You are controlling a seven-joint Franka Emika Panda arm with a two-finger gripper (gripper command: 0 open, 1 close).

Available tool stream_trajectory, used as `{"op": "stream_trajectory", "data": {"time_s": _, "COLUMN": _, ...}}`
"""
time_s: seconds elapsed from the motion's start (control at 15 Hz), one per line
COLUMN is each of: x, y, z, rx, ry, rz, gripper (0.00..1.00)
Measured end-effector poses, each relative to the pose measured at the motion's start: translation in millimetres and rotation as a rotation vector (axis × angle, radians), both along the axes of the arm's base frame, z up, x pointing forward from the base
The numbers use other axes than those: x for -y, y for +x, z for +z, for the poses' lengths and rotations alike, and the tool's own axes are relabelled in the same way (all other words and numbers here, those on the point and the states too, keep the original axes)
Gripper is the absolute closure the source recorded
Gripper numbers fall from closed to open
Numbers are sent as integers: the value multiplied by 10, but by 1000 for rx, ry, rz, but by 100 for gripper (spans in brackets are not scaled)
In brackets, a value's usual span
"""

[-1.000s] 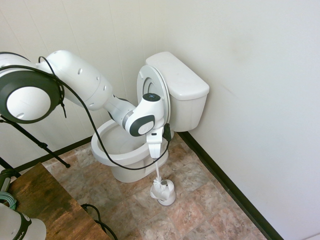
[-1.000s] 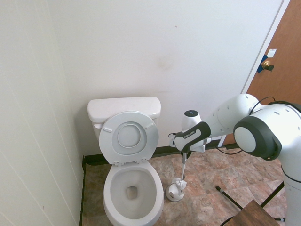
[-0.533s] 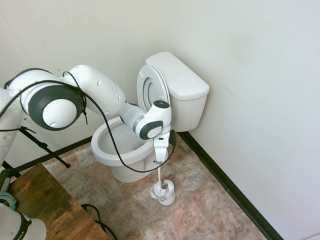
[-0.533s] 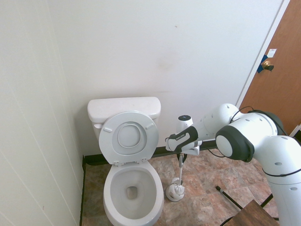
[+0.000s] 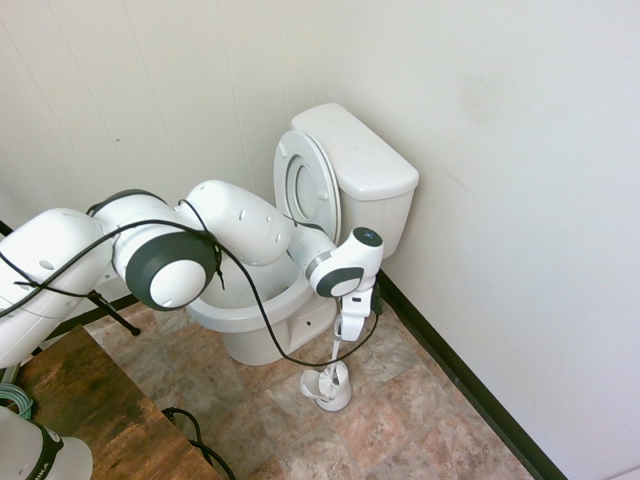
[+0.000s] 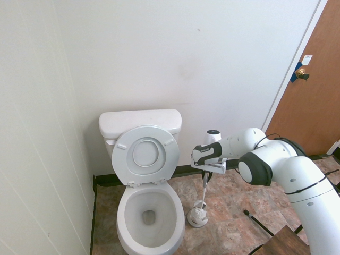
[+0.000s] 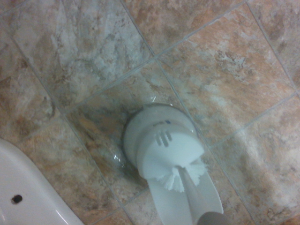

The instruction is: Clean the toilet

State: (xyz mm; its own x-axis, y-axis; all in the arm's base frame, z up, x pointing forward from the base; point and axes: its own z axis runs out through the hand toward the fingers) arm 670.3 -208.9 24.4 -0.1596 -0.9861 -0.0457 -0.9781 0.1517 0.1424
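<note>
Bathroom corner, seen from two sides and from the wrist. The toilet [image 5: 300, 250] stands against the white wall; in the first exterior view it sits at centre frame, in the second [image 6: 147, 180] at lower left. Its seat and lid [image 6: 145, 155] are raised and lean back against the tank [image 6: 139, 123], leaving the oval bowl [image 6: 150, 215] open.

My arm reaches across the front of the bowl in the first exterior view and enters from the right edge in the second. The claw [image 5: 345, 335] points straight down over the floor just beside the toilet's base, its fingers together and clamped on the thin white handle of the toilet brush [image 6: 204, 192]. The brush hangs upright beneath the claw, and its bristle head [image 7: 180, 176] sits at the mouth of the small white brush holder [image 5: 327, 385]; I cannot tell whether the head is fully seated.

In the wrist view the holder [image 7: 154, 136] appears from above on mottled brown and grey floor tiles [image 7: 225, 70], with a curved edge of white ceramic [image 7: 28, 192] at lower left.

A brown door [image 6: 313, 95] fills the upper right of the second exterior view.
</note>
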Motion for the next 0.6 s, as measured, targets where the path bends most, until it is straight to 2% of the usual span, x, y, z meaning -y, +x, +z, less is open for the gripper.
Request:
{"op": "stream_trajectory", "data": {"time_s": 0.33, "x": 155, "y": 105, "z": -33, "rx": 2, "ry": 46, "rz": -18, "gripper": 100}}
{"op": "stream_trajectory", "data": {"time_s": 0.6, "x": 231, "y": 113, "z": -387, "rx": -34, "ry": 62, "rz": -32, "gripper": 100}}
